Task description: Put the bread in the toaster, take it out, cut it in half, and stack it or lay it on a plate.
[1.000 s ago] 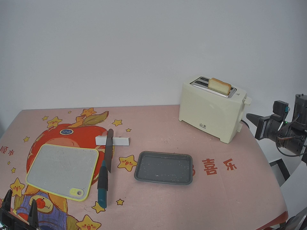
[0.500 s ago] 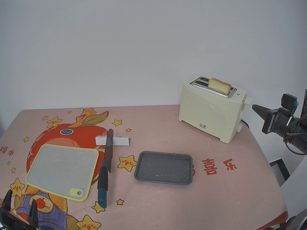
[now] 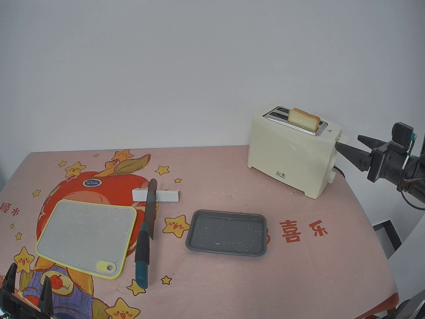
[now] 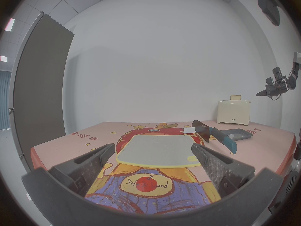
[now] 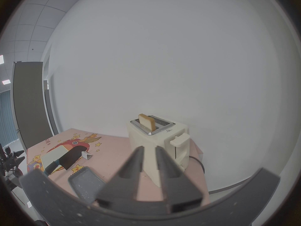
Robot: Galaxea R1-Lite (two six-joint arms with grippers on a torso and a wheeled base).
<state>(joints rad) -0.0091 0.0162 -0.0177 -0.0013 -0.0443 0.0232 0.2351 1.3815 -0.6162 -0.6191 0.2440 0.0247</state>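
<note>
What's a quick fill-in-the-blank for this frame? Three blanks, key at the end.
1. The tan bread slice stands in the cream plastic toaster; the dark grey rectangular tray holds ___ bread.
2. The teal-handled knife lies beside the yellow-rimmed grey cutting board, its blade crossing a small ___ block.
3. Of the things on the table, the right gripper is nearest the ___.
Missing: no; white; toaster.

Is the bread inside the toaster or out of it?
Inside. The bread stands upright in one slot of the toaster, with its top part poking up above the rim.
</note>
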